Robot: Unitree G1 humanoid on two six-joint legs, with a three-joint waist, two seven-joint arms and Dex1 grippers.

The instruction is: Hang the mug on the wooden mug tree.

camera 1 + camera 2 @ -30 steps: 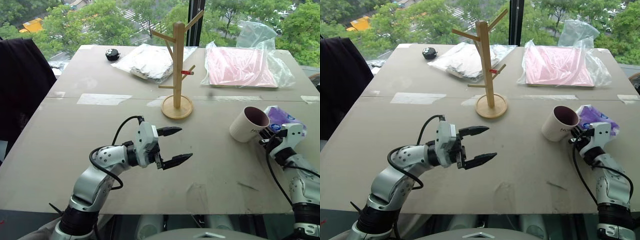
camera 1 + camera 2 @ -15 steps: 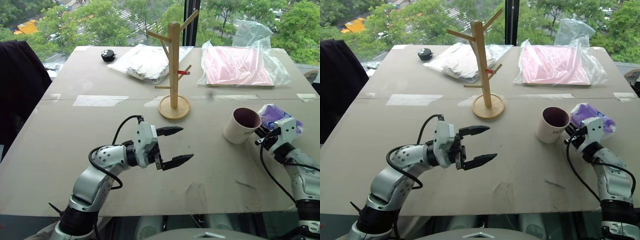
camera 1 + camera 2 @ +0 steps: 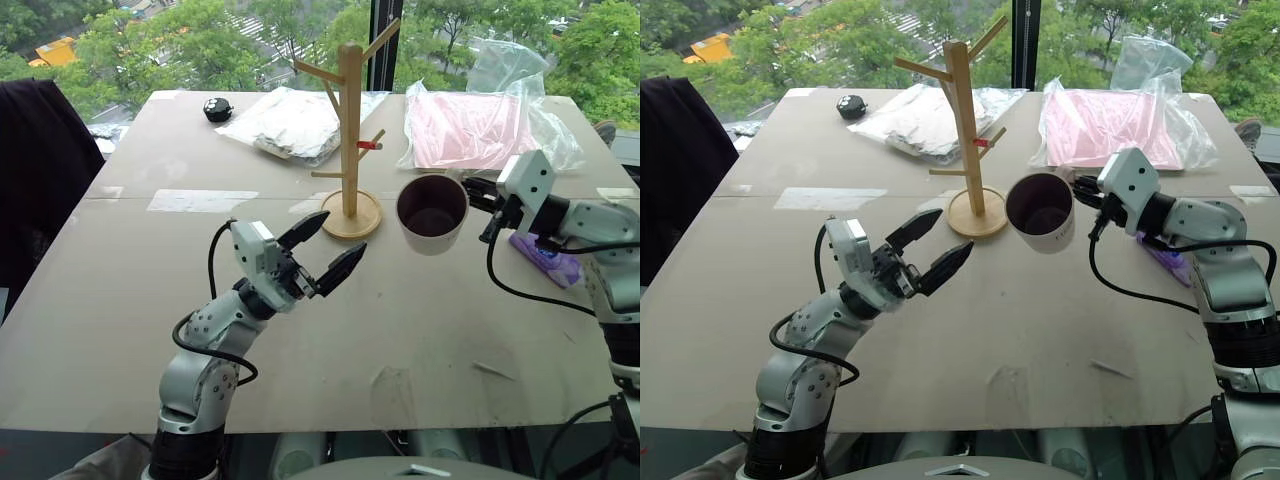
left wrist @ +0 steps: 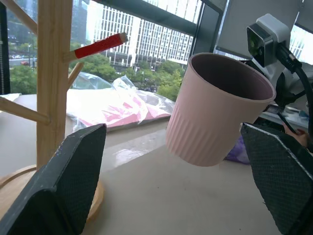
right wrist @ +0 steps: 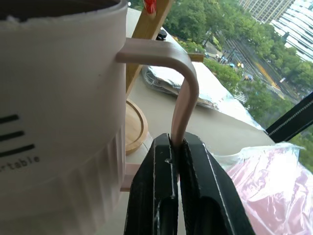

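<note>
Right wrist view: right gripper (image 5: pixel 177 147) pinching the handle of the mug (image 3: pixel 432 212), held above the table (image 3: pixel 150 280) beside the mug tree (image 3: pixel 350 130); left gripper (image 3: pixel 325 248) spread, empty.

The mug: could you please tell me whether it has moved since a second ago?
Yes. The mug, held by its handle in the right gripper, has been lifted off the table and carried left, ending close beside the mug tree.
</note>
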